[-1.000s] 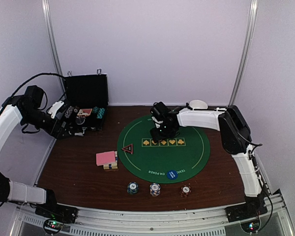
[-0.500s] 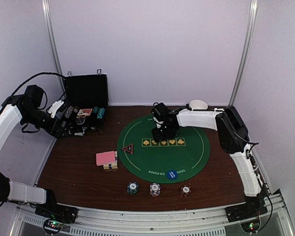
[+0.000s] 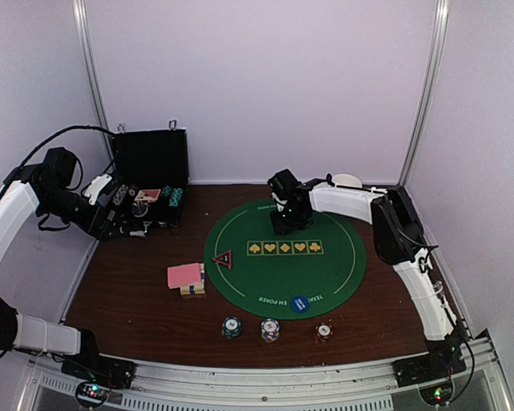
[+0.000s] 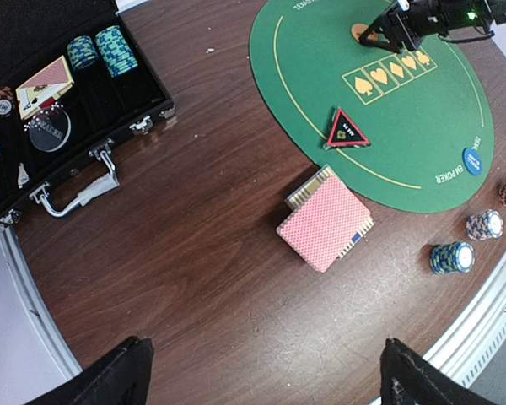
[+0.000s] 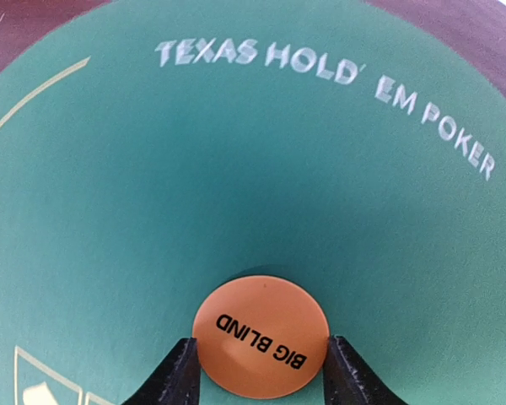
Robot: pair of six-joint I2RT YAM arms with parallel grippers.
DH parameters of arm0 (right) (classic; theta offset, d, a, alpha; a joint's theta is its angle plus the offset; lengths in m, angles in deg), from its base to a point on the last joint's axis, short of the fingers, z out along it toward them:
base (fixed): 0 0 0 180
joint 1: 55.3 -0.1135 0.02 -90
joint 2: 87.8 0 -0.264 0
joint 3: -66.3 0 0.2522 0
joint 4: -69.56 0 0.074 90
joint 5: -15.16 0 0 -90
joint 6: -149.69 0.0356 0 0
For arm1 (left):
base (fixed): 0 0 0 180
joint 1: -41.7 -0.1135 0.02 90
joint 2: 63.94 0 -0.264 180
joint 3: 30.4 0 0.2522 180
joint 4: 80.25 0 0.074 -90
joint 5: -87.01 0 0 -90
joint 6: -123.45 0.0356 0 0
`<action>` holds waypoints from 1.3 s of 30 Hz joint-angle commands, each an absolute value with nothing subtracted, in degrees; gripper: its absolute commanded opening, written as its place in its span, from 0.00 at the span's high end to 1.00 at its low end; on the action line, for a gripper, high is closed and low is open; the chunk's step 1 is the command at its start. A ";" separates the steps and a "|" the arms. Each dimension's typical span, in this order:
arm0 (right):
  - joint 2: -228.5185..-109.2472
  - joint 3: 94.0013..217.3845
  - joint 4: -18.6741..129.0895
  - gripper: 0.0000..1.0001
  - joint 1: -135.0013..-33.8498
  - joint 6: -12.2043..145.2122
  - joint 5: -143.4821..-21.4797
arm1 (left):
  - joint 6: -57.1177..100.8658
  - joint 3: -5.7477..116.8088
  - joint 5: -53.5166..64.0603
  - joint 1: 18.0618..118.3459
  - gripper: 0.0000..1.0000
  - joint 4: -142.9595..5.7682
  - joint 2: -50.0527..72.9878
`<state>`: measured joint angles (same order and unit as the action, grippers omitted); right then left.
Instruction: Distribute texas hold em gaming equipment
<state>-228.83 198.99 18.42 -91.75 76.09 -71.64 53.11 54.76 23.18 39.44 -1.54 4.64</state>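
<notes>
An orange disc (image 5: pixel 261 333) marked BIG BLIND lies on the far part of the green mat (image 3: pixel 330 270). My right gripper (image 5: pixel 261 348) has a fingertip against each side of it, so it is shut on the disc; from above, that gripper (image 3: pixel 284 224) hides the disc. A blue disc (image 3: pixel 300 302) lies at the mat's near edge and a black-and-red triangular marker (image 3: pixel 222 258) at its left. Pink-backed cards (image 3: pixel 186 276) sit on the wood left of the mat. Three chip stacks (image 3: pixel 270 330) stand in a row near the front. My left gripper (image 4: pixel 266 375) hangs open, high over the table's left side.
An open black case (image 4: pixel 76 143) at the back left holds more chips and cards. White bowls (image 3: pixel 346 181) stand at the back right behind the right arm. A row of gold suit squares (image 3: pixel 284 247) is printed across the mat's middle.
The right gripper has shifted toward the far edge of the mat and its fingers have narrowed onto the orange disc. The left arm has stayed still.
</notes>
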 commanded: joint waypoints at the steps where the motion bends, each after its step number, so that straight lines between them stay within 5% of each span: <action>1: -233.44 205.06 14.92 0.57 -89.38 74.48 -68.65 | 53.74 56.31 23.27 39.07 0.02 -1.12 4.80; 6: -237.08 214.40 11.78 0.58 -88.88 73.07 -69.44 | 53.93 56.08 23.00 39.07 0.02 -1.17 4.93; 12: -233.00 214.44 11.56 0.36 -89.50 72.53 -72.33 | 54.10 56.27 22.93 39.07 0.02 -0.93 4.96; 17: -220.92 200.67 16.08 0.26 -91.91 72.86 -73.52 | 54.16 56.65 23.04 39.07 0.02 -0.43 4.73; 28: -193.11 156.95 23.18 0.26 -105.55 77.75 -73.44 | 54.04 56.07 23.29 39.07 0.02 0.03 4.01; 39: -187.02 142.57 24.70 0.23 -114.30 85.38 -71.13 | 54.37 56.71 23.16 39.07 0.02 1.23 3.42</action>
<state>-189.54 143.35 22.88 -113.41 82.19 -73.19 53.53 55.15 22.79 39.44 0.64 4.51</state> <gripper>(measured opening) 0.768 0.976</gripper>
